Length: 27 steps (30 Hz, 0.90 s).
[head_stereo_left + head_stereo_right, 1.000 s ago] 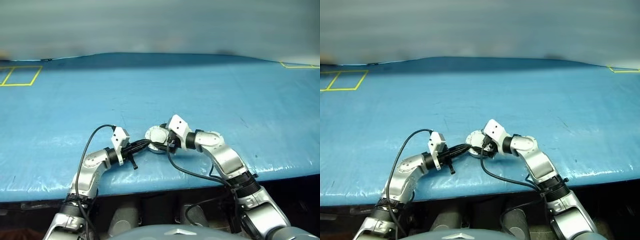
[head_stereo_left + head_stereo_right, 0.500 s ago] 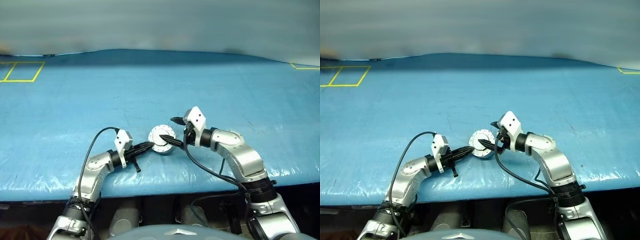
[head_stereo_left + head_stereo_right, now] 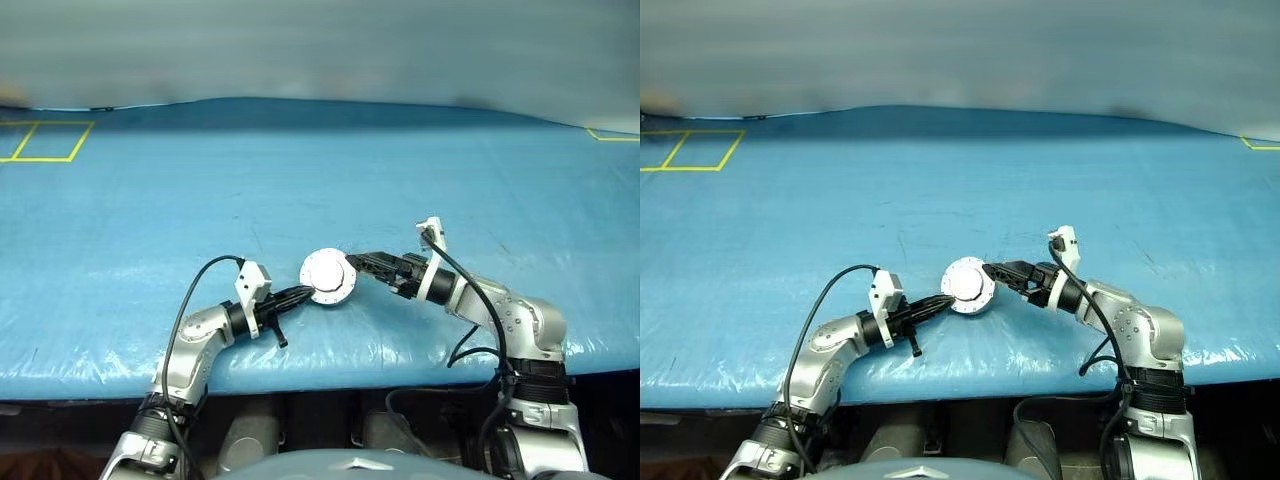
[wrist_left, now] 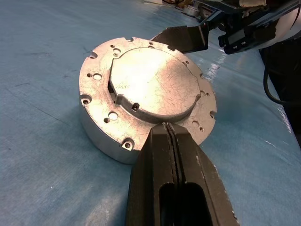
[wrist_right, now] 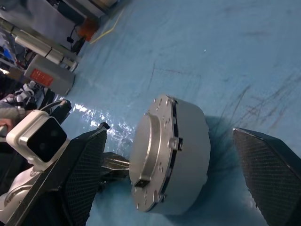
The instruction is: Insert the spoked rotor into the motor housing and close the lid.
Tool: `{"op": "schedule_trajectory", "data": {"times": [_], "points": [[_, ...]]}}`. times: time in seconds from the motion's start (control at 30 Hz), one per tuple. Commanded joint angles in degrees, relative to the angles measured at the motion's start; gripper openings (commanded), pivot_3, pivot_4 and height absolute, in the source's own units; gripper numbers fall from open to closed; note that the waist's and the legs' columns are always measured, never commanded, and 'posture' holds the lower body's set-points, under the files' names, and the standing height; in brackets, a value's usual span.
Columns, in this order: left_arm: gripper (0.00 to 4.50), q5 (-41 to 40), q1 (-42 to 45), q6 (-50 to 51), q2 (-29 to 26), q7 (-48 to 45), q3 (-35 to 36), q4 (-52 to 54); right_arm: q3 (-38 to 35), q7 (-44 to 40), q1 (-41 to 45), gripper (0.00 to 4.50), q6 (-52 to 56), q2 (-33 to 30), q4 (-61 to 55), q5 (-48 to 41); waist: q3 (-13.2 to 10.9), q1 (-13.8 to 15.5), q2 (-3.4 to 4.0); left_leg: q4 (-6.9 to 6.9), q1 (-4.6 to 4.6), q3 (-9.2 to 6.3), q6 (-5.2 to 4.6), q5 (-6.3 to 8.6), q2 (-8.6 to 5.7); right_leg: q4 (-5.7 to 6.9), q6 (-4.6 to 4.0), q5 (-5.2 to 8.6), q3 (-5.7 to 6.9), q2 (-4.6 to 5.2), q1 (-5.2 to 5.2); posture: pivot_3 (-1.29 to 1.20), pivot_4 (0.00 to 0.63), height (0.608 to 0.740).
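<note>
both left fingers (image 4: 175, 155) are pressed together, tips touching the lid's (image 4: 153, 84) rim. i see the lid down on the housing (image 5: 190, 155), on the blue table (image 3: 300, 170). right gripper (image 3: 368, 265) spread wide just beside it.

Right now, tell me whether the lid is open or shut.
Shut. The lid lies flat on the motor housing, plain outer face with raised centre up, no windings showing.

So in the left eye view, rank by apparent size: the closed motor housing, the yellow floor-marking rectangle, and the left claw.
1. Yellow floor-marking rectangle, though farthest away.
2. Closed motor housing.
3. Left claw, shut; smallest.
</note>
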<state>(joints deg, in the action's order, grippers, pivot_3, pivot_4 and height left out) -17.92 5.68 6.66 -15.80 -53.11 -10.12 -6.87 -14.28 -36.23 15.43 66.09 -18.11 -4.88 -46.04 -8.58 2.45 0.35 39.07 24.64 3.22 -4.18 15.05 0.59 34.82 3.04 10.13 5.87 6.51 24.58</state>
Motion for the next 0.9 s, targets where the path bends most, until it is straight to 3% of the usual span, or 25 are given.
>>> {"op": "schedule_trajectory", "data": {"times": [0.03, 0.47, 0.57, 0.7, 0.9], "points": [[0.00, 2.7, -0.8, 1.4, 0.3, 0.6, -2.8, -3.5, -2.0, 2.3, -0.8, 4.48, 5.0, 1.9, -0.5, -5.0, 0.0, -0.1, 0.04, 0.00, 0.00, 0.00, 0.00, 0.00, 0.01, 0.00, 0.00, 0.00, 0.00, -0.01, 0.00, 0.00, 0.150, 0.740], [0.00, 2.4, -0.8, 1.3, -0.3, 1.1, -3.4, -3.5, -4.3, 7.3, 1.1, 4.48, 4.1, 7.9, 7.2, -7.1, 0.0, -1.2, 0.25, 0.04, -0.02, 0.08, -0.05, -0.03, 0.01, 0.03, 0.14, -0.07, -0.12, -0.10, 0.01, 0.00, 0.150, 0.740], [0.00, 2.5, -1.0, 1.2, -0.4, 1.2, -3.3, -3.4, -4.4, 7.7, 2.1, 3.87, 3.6, 8.0, 8.7, -7.4, 0.0, -1.3, 0.30, 0.05, -0.05, 0.08, -0.05, -0.04, 0.01, 0.05, 0.15, -0.07, -0.13, -0.11, 0.00, 0.00, 0.150, 0.740], [0.00, 2.3, -1.6, 1.0, -0.3, 1.3, -2.9, -3.2, -3.6, 7.8, 2.6, 2.63, 3.4, 7.8, 9.3, -7.0, 0.0, -1.4, 0.34, 0.05, -0.05, 0.08, -0.06, -0.04, 0.01, 0.05, 0.16, -0.07, -0.15, -0.12, 0.01, 0.00, 0.150, 0.740], [0.00, 0.0, -2.8, 0.6, 0.0, -0.1, -1.5, -1.8, -3.5, 9.0, 3.0, 2.63, 2.6, 8.0, 10.7, -6.3, 0.0, -1.8, 0.37, 0.05, -0.05, 0.10, -0.07, -0.04, 0.02, 0.06, 0.16, -0.08, -0.18, -0.14, 0.02, 0.00, 0.150, 0.740]]}}
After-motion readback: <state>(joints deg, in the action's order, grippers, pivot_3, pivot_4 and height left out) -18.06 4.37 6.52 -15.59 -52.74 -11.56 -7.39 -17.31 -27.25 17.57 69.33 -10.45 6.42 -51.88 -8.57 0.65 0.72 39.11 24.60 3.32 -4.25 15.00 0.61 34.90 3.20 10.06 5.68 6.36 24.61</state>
